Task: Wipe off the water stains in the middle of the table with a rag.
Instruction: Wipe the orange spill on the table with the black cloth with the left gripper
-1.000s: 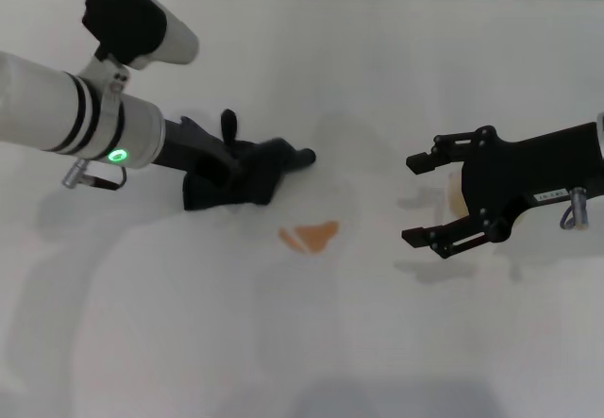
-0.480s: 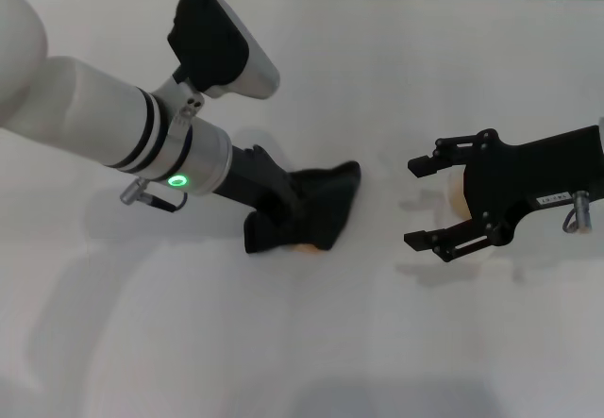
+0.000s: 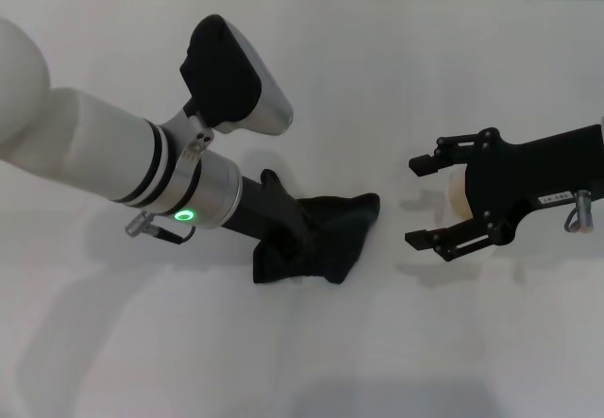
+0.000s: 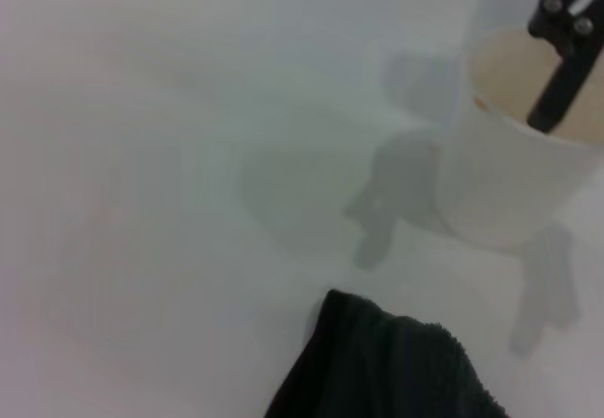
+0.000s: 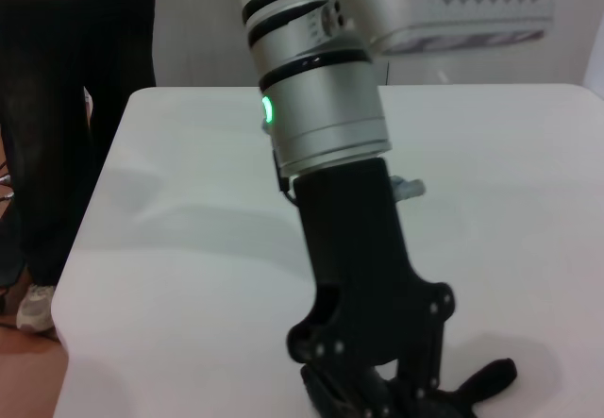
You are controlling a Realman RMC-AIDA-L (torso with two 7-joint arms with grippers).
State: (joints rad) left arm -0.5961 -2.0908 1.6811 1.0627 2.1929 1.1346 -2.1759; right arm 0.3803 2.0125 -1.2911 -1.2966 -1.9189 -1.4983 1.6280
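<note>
The rag [image 3: 316, 239] lies on the white table [image 3: 396, 69] near its middle, pressed down under the left gripper [image 3: 283, 234]. Seen from the head camera, the rag is a bunched black shape whose long axis runs slantwise: its broad, folded end sits nearer the robot and toward the left arm, and its narrower tip points away toward the right gripper [image 3: 427, 203]. The left gripper's fingers are sunk in the cloth and pinched on it; the right wrist view shows the same gripper [image 5: 377, 380] from the far side, its black body coming down steeply onto the rag [image 5: 472, 388], of which one finger-like fold sticks out sideways along the tabletop [image 5: 170, 248]. The water stains cannot be made out anywhere; the cloth covers the spot beneath it.

To the right of the rag, apart from it with bare table between, the right gripper hovers with its two fingers spread wide. Below the palm behind those fingers stands a white paper cup [image 3: 458, 196], not visibly touched by either. From the left wrist camera the cup [image 4: 514, 168] shows upright with a pale brown inside, one dark finger [image 4: 564, 50] of the right gripper crossing over its mouth, and an edge of the rag [image 4: 387, 366] lies near the cup. A person in dark trousers [image 5: 71, 107] stands beyond the table's edge.
</note>
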